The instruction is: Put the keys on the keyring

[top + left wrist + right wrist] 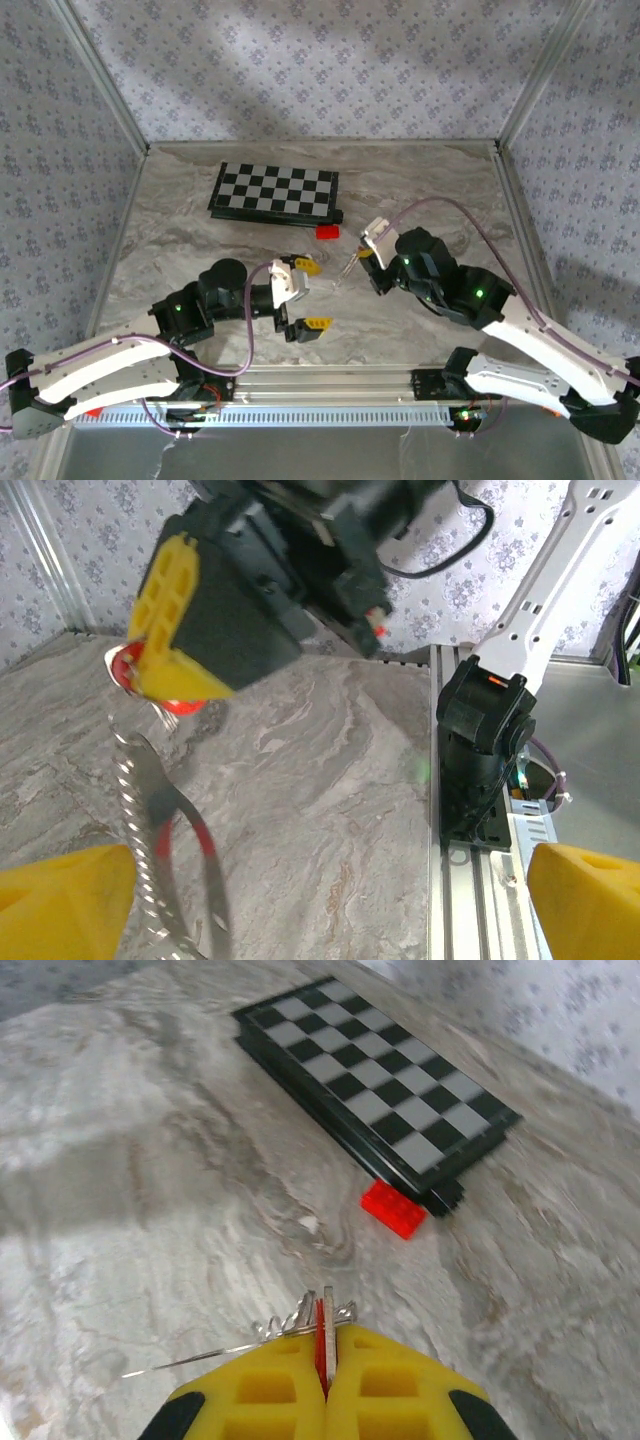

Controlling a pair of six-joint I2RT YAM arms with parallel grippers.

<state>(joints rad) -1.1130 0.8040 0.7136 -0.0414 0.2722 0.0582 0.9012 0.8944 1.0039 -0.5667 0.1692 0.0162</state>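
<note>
Above the table (150, 1160), right pincer (325, 1365) seemingly pinches keys (320, 1330) and keyring (290, 1322).

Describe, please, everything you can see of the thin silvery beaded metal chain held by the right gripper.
The thin silvery beaded metal chain looks like shiny linked metal, a long narrow strand. Its upper end is pinched, together with a small red tag, in the shut right gripper. The rest dangles above the marble-patterned table, between the two arms; whether its lower end touches the table is unclear.
</note>
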